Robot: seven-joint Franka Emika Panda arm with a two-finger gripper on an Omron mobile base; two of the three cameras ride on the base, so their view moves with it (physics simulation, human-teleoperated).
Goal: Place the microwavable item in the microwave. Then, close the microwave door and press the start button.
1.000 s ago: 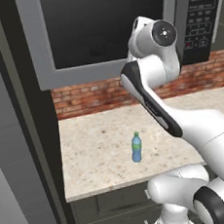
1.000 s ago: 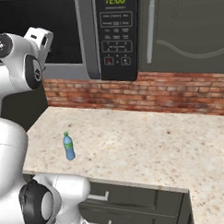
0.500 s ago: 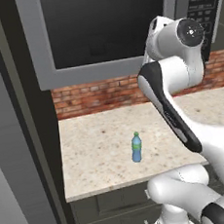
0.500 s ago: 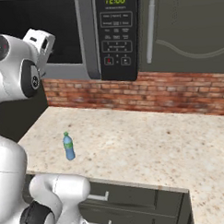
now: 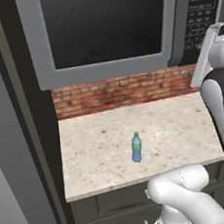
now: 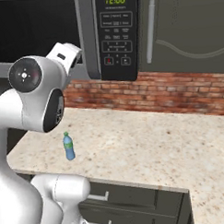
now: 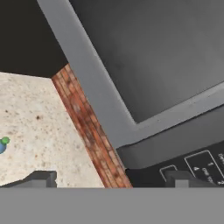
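**Door shut; start button still to press**

1. Claw. In the hand view the gripper (image 7: 109,178) shows its two dark tips standing wide apart at the bottom of the frame, with nothing between them. The claw is fully open and holds nothing.

2. Counter. The speckled counter (image 5: 174,127) carries one slim blue bottle (image 5: 136,147) with a green cap, upright and well apart from the arm. It is not the item for heating and needs no handling.

3. Brick wall. A strip of red brick (image 6: 177,90) runs between the counter and the microwave above it.

4. Microwave. The microwave (image 5: 110,31) sits over the brick strip. Its door (image 5: 105,26), grey-framed with a large dark window, lies flush with the body, so it is judged closed. The control panel (image 6: 117,35) to the right of the door shows a green clock and rows of buttons.

5. Mug. No mug stands on the counter. It is probably inside the microwave, but the dark glass is too opaque to confirm this.

6. Progress. Judged from this layout, loading and door closing are complete. The remaining step is the start button. The hand camera looks at the lower corner of the door and the edge of the panel, so the claw is near the buttons but not touching one
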